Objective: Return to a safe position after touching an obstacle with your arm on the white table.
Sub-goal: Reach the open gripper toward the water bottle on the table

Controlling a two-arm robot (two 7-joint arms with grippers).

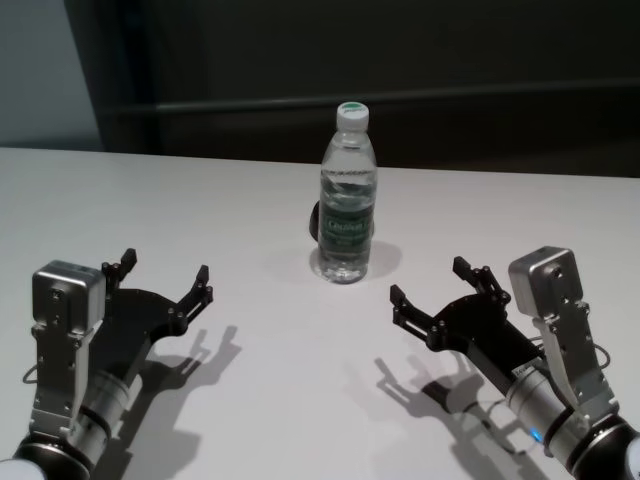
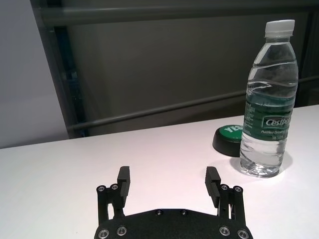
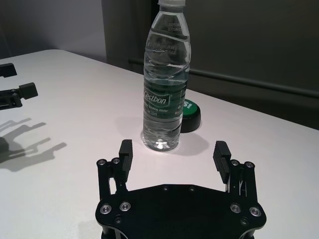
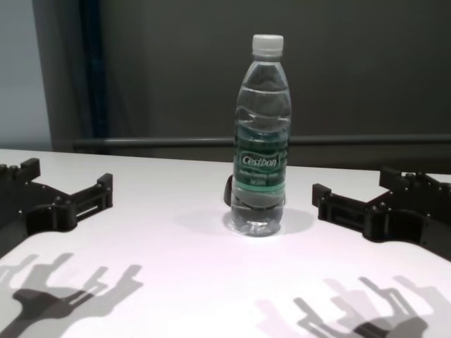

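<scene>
The white table (image 1: 200, 200) is seen spanning the whole scene, and on it, at the centre toward the far edge, the obstacle (image 1: 347, 195) is stood upright: a tall clear water bottle with a white screw cap, a green "Cestbon" label and water nearly to the neck. The left gripper (image 1: 165, 278) and the right gripper (image 1: 432, 283) are held low over the table on either side, both well apart from the bottle, each with its 2 fingers spread wide and nothing between them. A small round green-and-black puck (image 2: 228, 141), shown plainly just behind the bottle's base in the wrist views, is almost wholly hidden by the bottle in the head and chest views.
</scene>
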